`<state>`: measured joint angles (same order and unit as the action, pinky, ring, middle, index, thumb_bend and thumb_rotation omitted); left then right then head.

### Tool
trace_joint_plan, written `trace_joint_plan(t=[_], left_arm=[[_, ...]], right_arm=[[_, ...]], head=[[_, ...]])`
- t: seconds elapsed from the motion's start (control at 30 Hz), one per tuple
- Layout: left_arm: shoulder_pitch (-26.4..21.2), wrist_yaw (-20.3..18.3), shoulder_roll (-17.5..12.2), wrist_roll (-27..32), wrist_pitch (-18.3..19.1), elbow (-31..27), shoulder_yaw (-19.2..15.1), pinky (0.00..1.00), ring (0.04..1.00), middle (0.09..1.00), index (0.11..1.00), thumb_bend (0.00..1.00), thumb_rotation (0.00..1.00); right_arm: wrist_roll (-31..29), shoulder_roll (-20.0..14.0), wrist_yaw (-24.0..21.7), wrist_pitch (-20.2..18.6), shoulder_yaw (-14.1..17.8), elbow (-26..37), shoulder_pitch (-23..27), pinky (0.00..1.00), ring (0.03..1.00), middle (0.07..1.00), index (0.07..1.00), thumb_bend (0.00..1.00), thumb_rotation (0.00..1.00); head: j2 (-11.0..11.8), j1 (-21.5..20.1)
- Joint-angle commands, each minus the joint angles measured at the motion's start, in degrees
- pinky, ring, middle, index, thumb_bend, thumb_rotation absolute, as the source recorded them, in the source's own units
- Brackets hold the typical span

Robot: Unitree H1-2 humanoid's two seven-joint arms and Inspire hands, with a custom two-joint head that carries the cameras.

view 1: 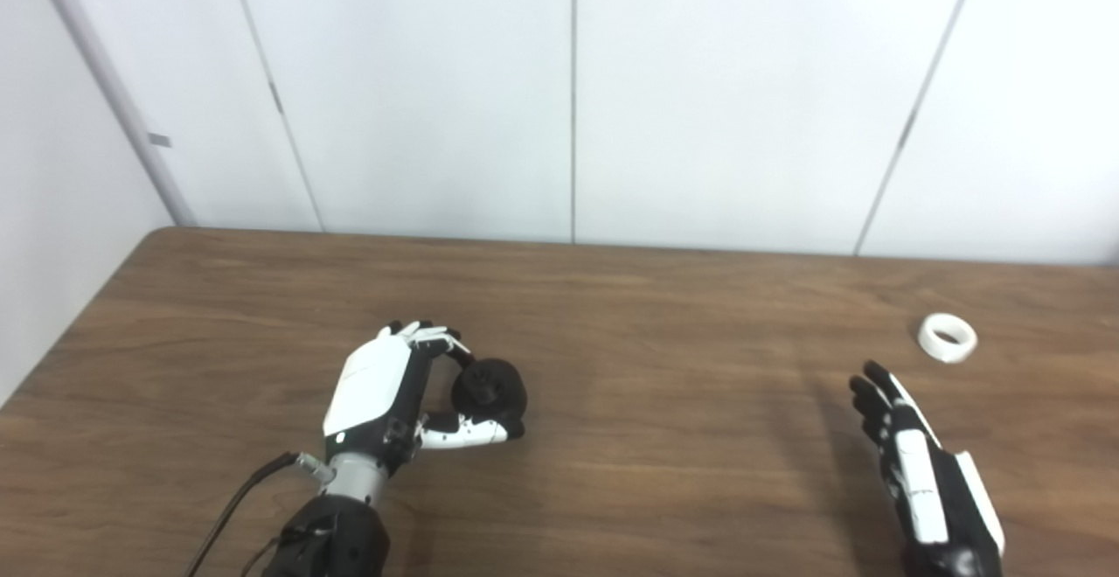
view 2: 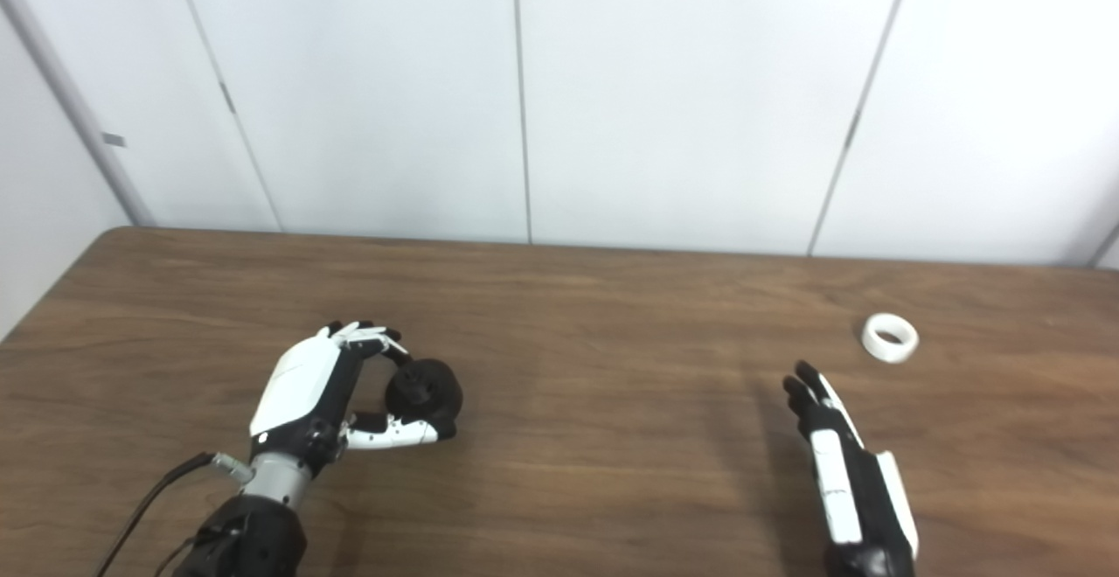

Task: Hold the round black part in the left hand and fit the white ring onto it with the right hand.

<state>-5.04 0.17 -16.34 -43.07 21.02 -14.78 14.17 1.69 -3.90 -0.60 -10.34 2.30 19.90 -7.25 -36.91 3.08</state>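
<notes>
- Two hands reach over the brown wooden worktop (view 1: pixel 612 315) from the near edge.
- Nearest, the right hand (view 1: pixel 918 463) hovers with fingers stretched out and holding nothing.
- Further in, the left hand (view 1: pixel 393 385) curls fingers and thumb around the round black part (view 1: pixel 489 389), low at the worktop.
- Farthest, the small white ring (view 1: pixel 948 337) lies flat beyond the right hand, apart from its fingertips.
</notes>
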Motion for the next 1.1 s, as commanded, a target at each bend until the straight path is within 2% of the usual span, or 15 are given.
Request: trace_joint_plan(t=[0.0,0.4,0.67,0.83,1.07], left_arm=[[-0.3,0.49,-0.09,-1.82,-2.29,-2.8,0.25,1.0,0.915,0.815,0.487,0.52,0.06],[5.14,-0.13,2.0,-3.8,-5.81,-5.14,2.3,1.0,0.913,0.819,0.486,0.52,0.06],[7.47,2.72,3.48,-4.93,-10.66,-2.9,3.41,1.0,0.896,0.807,0.486,0.52,0.06],[8.62,3.5,4.4,-5.03,-13.1,-1.86,3.67,1.0,0.898,0.813,0.486,0.52,0.06],[9.76,3.02,6.23,-5.71,-13.9,-1.6,4.56,1.0,0.913,0.821,0.486,0.52,0.06]], right_arm=[[-0.01,0.09,0.27,0.56,0.25,2.82,0.48,0.99,0.934,0.915,0.915,0.6,1.0],[1.26,1.1,1.03,-1.13,-0.3,5.43,0.3,0.99,0.943,0.918,0.929,0.58,1.0],[2.02,1.48,1.45,-1.69,-0.19,5.81,0.85,0.99,0.933,0.914,0.927,0.56,1.0],[1.59,1.2,1.21,-2.76,0.15,6.45,1.04,1.0,0.941,0.916,0.927,0.58,1.0],[1.51,0.91,0.97,-3.94,0.27,7.56,1.13,1.0,0.935,0.917,0.928,0.57,1.0]], head=[[-0.3,-0.51],[-2.29,-4.04],[-2.56,-4.65],[-3.6,-5.06],[-4.83,-4.92]])
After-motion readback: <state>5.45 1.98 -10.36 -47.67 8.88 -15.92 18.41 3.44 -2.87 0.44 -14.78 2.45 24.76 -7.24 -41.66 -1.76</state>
